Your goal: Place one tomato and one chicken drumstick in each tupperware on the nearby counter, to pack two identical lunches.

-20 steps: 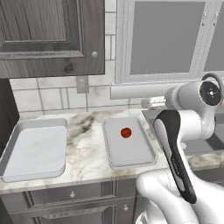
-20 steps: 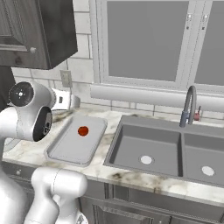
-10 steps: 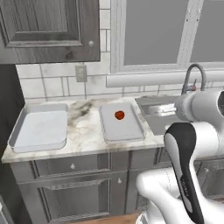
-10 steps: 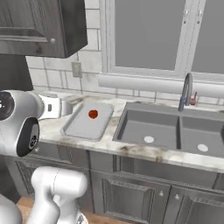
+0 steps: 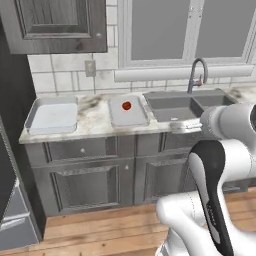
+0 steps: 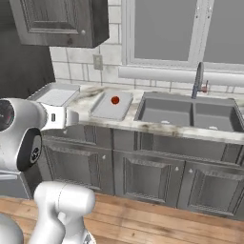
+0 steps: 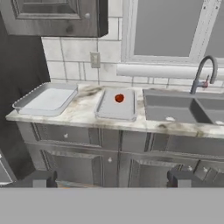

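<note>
Two shallow grey tupperware trays sit on the white marble counter (image 5: 95,121). The left tupperware (image 5: 52,116) (image 7: 46,99) is empty. In the right tupperware (image 5: 128,118) (image 7: 114,109) lies one small red tomato (image 5: 126,105) (image 6: 115,100) (image 7: 119,98), near its far end. The chicken drumstick is out of view. My gripper (image 7: 113,181) is open with nothing between its fingers. It is held well back from the counter, at about cabinet height, and looks straight at the trays.
An inset grey double sink (image 5: 172,106) with a curved faucet (image 5: 197,75) lies right of the trays. Dark panelled cabinets (image 7: 109,159) stand under the counter, above a wooden floor (image 5: 100,235). A dark wall cabinet (image 5: 55,25) hangs over the left tray.
The whole picture has drawn back: the base has moved away from the counter, so cabinets and floor now show. The tomato and both trays lie as before.
</note>
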You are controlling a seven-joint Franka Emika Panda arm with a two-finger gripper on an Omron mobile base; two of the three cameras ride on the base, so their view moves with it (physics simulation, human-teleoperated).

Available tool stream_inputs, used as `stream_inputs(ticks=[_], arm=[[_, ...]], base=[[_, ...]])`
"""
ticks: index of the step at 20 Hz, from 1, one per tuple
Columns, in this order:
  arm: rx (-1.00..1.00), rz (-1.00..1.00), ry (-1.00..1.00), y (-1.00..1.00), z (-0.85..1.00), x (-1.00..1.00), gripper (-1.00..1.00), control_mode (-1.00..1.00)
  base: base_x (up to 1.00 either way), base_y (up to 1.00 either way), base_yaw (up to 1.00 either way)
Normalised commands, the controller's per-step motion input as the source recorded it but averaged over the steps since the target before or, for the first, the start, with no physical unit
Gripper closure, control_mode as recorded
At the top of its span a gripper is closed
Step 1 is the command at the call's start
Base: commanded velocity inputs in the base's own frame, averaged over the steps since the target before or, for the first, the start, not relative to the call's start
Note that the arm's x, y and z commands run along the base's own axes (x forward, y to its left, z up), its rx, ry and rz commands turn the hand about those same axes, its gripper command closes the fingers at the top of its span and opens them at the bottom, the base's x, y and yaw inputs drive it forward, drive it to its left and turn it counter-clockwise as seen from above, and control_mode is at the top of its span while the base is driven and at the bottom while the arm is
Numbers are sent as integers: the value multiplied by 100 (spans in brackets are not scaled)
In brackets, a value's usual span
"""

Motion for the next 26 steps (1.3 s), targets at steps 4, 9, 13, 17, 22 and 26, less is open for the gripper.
stream_inputs(ticks=[4,9,13,17,22,26], arm=[[0,0,0,0,0,0,-100,100],[0,0,0,0,0,0,-100,100],[0,0,0,0,0,0,-100,100],[0,0,0,0,0,0,-100,100],[0,0,0,0,0,0,-100,100],[0,0,0,0,0,0,-100,100]], base=[[-83,60,0],[-14,99,0],[0,100,0],[0,100,0],[0,100,0],[0,100,0]])
